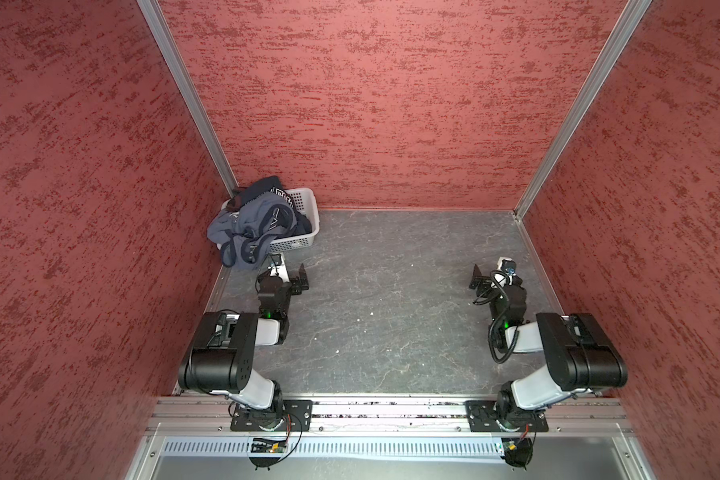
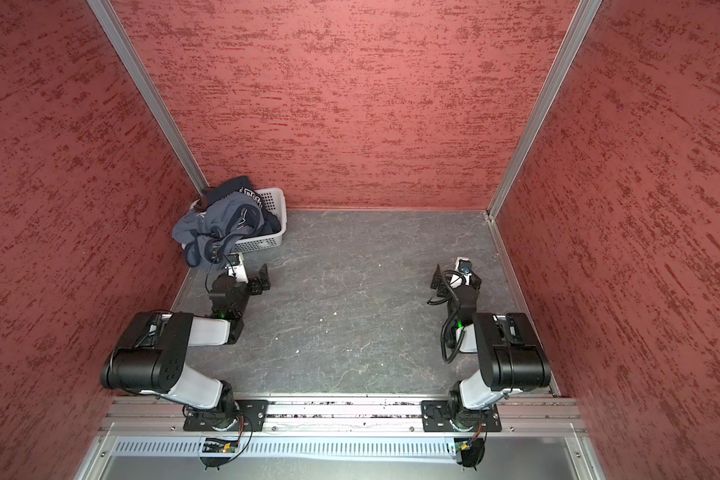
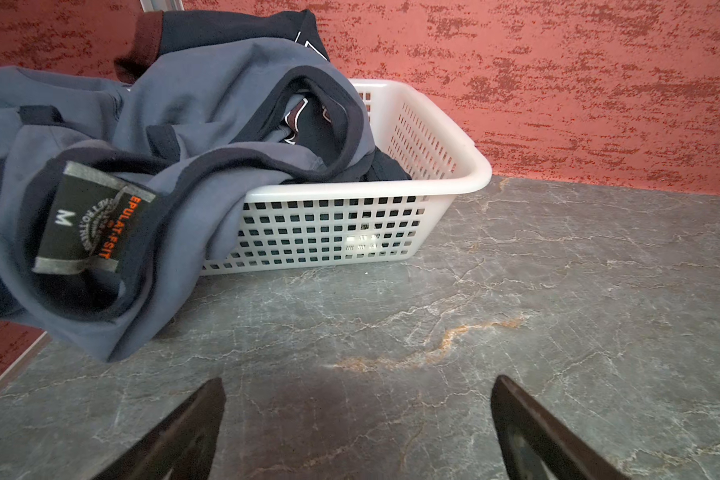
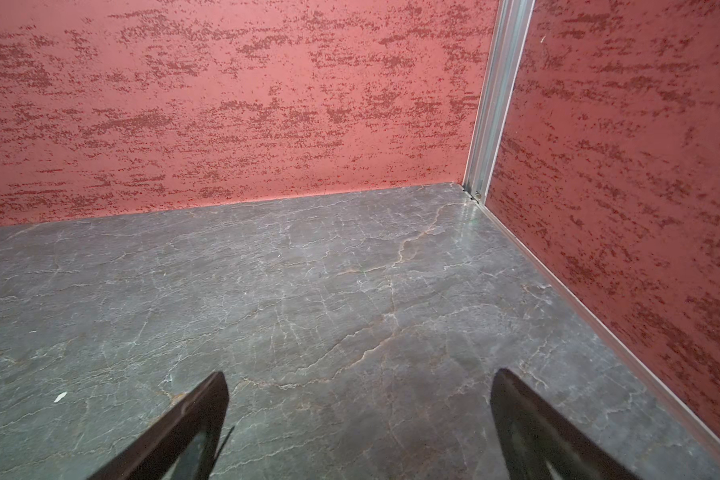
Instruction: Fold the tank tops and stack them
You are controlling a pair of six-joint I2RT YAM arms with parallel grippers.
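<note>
Left wrist view: the grey-blue tank top [image 3: 192, 108] is bunched up and spilling over the rim of the white basket [image 3: 454, 183], just ahead of the left gripper [image 3: 358, 382], with the navy tank top [image 3: 233, 33] mostly buried under it. Looks soft, light and floppy, so I'd pinch the dark-trimmed neckline hanging nearest. Left gripper and right gripper [image 4: 360, 376] are both spread wide, holding nothing, low over the table [image 4: 350, 270].
</note>
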